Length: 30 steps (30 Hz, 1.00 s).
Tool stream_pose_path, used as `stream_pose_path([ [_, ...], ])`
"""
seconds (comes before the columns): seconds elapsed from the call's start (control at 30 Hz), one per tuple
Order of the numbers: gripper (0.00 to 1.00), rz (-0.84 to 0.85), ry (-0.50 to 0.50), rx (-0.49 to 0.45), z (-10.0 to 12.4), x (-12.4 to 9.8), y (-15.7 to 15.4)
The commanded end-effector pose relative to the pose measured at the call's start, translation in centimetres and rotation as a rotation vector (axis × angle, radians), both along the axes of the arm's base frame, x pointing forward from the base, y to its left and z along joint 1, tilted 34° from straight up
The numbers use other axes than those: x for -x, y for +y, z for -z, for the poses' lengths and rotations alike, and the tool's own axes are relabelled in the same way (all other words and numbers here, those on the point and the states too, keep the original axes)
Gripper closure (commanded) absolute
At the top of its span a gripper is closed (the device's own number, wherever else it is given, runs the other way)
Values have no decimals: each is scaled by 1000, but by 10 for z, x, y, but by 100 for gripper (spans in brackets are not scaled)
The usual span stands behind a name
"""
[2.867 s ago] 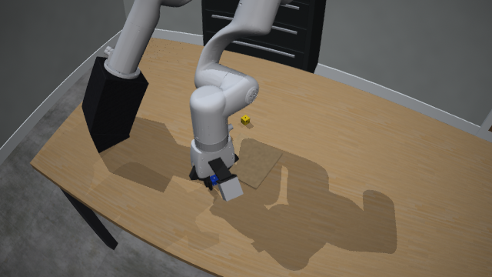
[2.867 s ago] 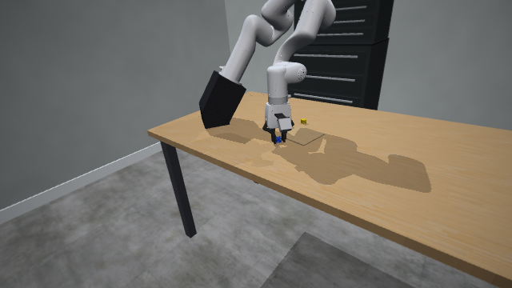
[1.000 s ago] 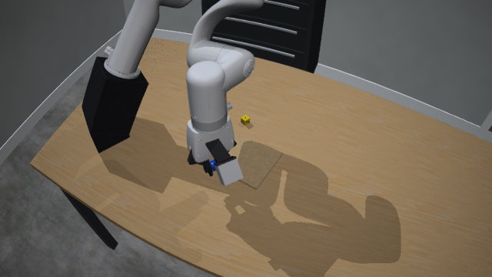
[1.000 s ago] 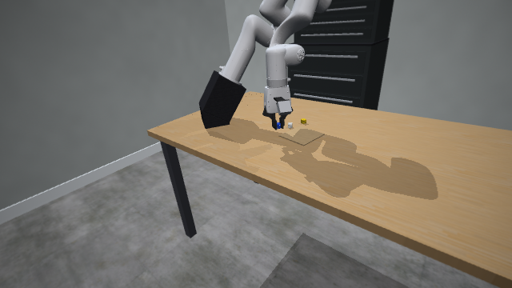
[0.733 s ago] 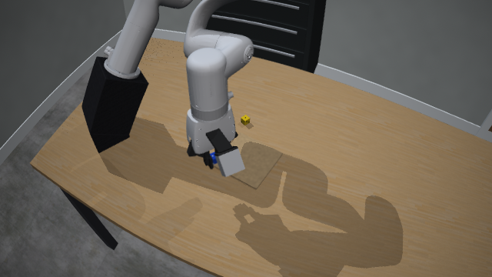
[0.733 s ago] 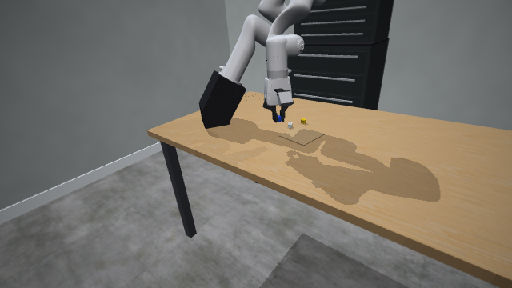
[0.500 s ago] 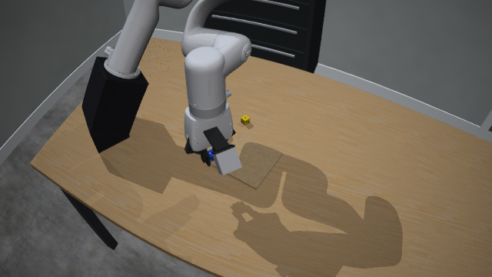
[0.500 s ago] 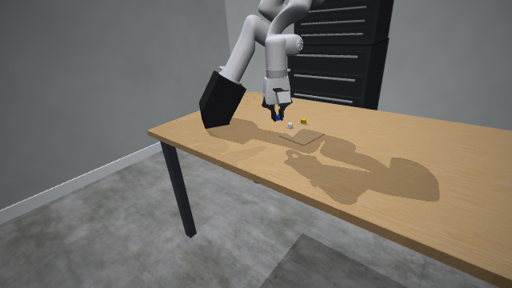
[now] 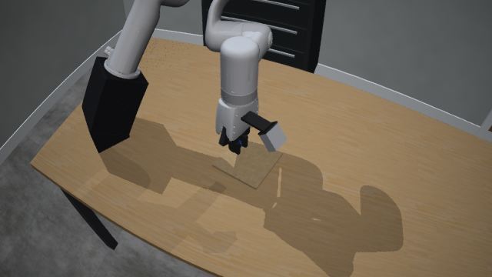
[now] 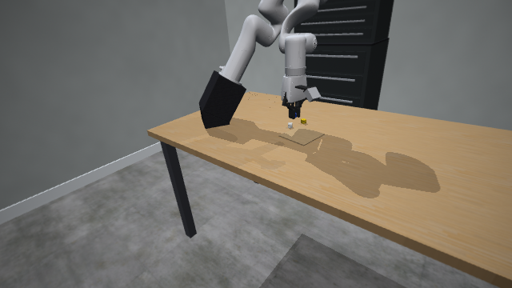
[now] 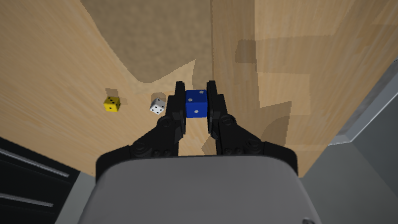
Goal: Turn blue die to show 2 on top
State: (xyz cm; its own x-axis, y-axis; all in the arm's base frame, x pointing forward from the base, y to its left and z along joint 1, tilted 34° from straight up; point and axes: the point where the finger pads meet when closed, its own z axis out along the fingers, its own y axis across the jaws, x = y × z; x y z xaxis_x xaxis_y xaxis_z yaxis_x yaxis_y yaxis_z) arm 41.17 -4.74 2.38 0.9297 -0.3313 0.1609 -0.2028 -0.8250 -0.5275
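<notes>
- The gripper [image 11: 196,95] has the blue die [image 11: 196,103] pinched squarely between its two black fingers, one finger pressed on each side face.
- In the wrist view the die sits right at the fingertips, two of its faces visible, the upper one showing two white pips, one near the upper right corner and one near the lower left, and the lower one showing a single pip.
- It's up in the air! The exterior view shows the gripper [image 10: 295,113] hanging clear above the table [image 10: 440,132], with just a sliver of blue [image 10: 296,116] peeking out below the fingers.
- From the top view the pincer [image 9: 236,145] points straight down, and the blue die [image 9: 241,142] is only a small blue speck between the dark fingers.
- The mat [image 9: 254,166] lies flat on the wood, and in the top view the gripper appears over its far edge; whether the die hangs exactly above the mat I can't tell.
- Off to the side of the pincer in the wrist view, the white die [image 11: 158,105] rests on the table, and the yellow die [image 11: 112,103] lies a bit farther out, the two apart from each other.
- The exterior view has both of them, white die [image 10: 290,126] and yellow die [image 10: 304,120], on bare wood just beyond the mat [image 10: 302,137].
</notes>
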Motion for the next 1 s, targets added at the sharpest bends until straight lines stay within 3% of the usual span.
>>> stream_pose_path([
  [0.0, 85, -89, -59, 39, -13, -10, 16],
  [0.1, 85, -199, -123, 77, -26, -19, 37],
  [0.3, 85, -201, -136, 78, -27, -19, 39],
  [0.57, 85, -163, -203, 83, -29, -19, 39],
  [0.97, 85, -25, -432, 103, -27, -14, 39],
])
